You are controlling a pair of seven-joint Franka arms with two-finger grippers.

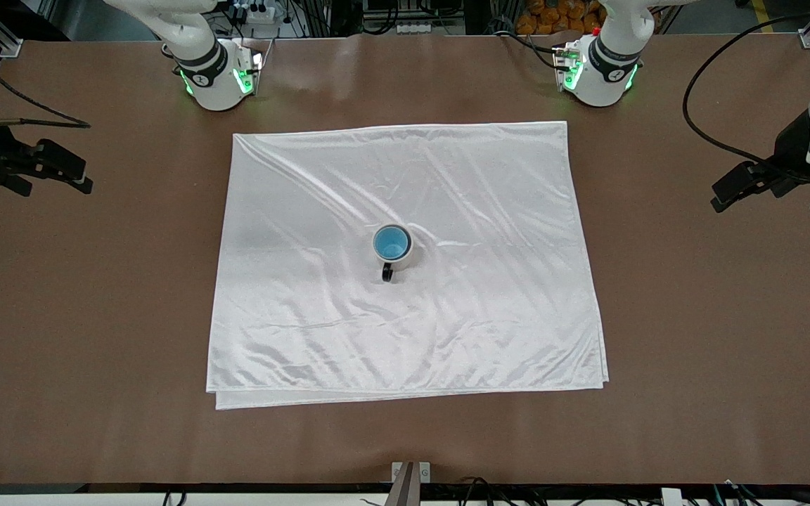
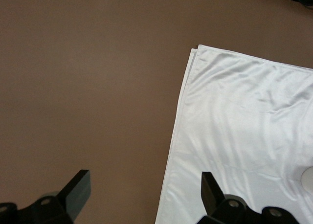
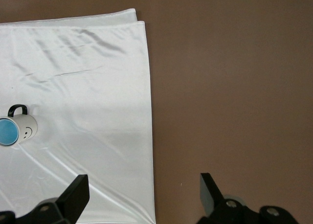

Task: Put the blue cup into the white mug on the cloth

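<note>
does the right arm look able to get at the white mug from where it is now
Probably yes. The right gripper hangs open over bare table at its own end, and only flat cloth lies between it and the white mug, which already holds the blue cup.

cloth [image 1: 306, 295]: shiny, satin-like white fabric, wrinkled
white mug [image 1: 405, 258]: glossy ceramic, black handle
blue cup [image 1: 391, 243]: smooth blue inside
table [image 1: 693, 351]: matt brown, smooth

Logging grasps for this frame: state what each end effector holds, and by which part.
Nothing is held. The left end effector and right end effector are open over bare table, off the cloth; the blue cup sits in the white mug.
</note>
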